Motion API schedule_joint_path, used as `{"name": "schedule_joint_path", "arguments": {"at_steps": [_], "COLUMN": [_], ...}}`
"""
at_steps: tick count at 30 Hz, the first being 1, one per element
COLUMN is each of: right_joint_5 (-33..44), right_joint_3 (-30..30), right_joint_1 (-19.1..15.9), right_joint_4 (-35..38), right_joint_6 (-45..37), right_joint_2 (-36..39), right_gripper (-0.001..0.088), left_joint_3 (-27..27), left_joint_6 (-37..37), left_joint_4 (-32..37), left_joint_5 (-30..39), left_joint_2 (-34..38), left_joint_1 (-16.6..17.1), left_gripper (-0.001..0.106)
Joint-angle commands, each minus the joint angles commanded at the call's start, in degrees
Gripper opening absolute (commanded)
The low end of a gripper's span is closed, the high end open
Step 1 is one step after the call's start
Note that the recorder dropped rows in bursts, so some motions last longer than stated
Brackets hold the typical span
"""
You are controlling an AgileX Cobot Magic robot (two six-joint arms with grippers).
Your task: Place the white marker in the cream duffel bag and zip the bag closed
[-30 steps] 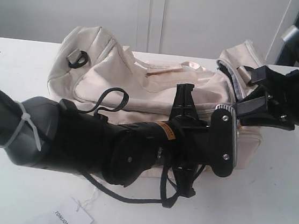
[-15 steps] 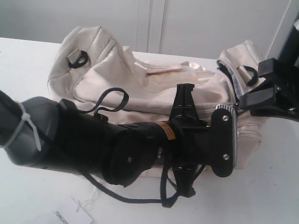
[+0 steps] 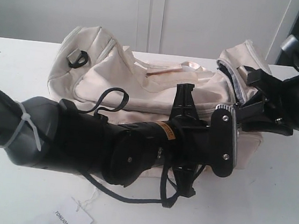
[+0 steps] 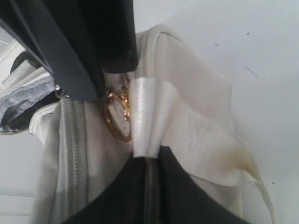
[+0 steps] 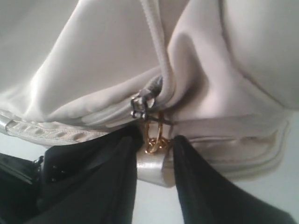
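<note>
The cream duffel bag lies across the white table. My left gripper is shut on a satin strap loop at the bag's right end, beside the gold ring pull. In the exterior view the left wrist mount hides those jaws. My right gripper is part open around a pale tab that hangs by gold links from the zipper slider. It sits at the bag's right end, where dark lining shows in a gap. The white marker is out of view.
A white paper tag printed "TONLION" lies near the table's front edge. The left arm and its black cable cover the foreground. A black D-ring sits on the bag's left end. A white wall stands behind.
My right arm rose half a second ago and has come back down to the bag's right end. The left arm and the bag have not moved.
</note>
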Motion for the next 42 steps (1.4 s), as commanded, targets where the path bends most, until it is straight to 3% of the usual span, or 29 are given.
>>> {"name": "schedule_joint_path", "arguments": {"at_steps": [7, 12, 15, 18, 19, 21, 23, 34, 39, 42], "right_joint_5": [-1.1, -1.7, -1.9, -2.0, -2.0, -2.0, -2.0, -5.5, -8.7, -9.7], "right_joint_3": [0.0, 0.0, 0.0, 0.0, 0.0, 0.0, 0.0, 0.0, 0.0, 0.0], "right_joint_1": [0.8, 2.1, 2.2, 2.2, 2.2, 2.2, 2.2, 2.1, 2.1, 2.1], "right_joint_4": [-0.1, -0.1, -0.1, -0.1, -0.1, -0.1, -0.1, -0.9, -9.6, -11.0], "right_joint_6": [0.8, 2.2, 2.8, 2.8, 2.8, 2.8, 2.8, 1.5, 1.5, -0.7], "right_joint_2": [1.6, 3.6, 4.2, 4.3, 4.3, 4.1, 3.3, -6.7, -7.1, -7.1], "right_gripper": [0.0372, 0.0375, 0.0334, 0.0211, 0.0121, 0.003, 0.0003, 0.0, 0.0, 0.0], "left_joint_3": [0.0, 0.0, 0.0, 0.0, 0.0, 0.0, 0.0, 0.0, 0.0, 0.0], "left_joint_6": [0.0, 0.0, 0.0, 0.0, 0.0, 0.0, 0.0, 0.1, 0.2, 0.2], "left_joint_4": [0.0, 0.0, 0.0, 0.0, 0.0, 0.0, 0.0, -1.5, -1.5, -1.5], "left_joint_5": [0.1, 0.1, 0.1, 0.1, 0.1, 0.1, 0.1, 1.3, 1.9, 2.8], "left_joint_2": [0.0, 0.0, 0.0, 0.0, 0.0, 0.0, 0.0, 0.0, 0.0, 0.0], "left_joint_1": [0.0, 0.0, 0.0, 0.0, 0.0, 0.0, 0.0, 0.0, 0.0, 0.0], "left_gripper": [0.001, 0.001, 0.001, 0.001, 0.001, 0.001, 0.001, 0.001, 0.001, 0.001]}}
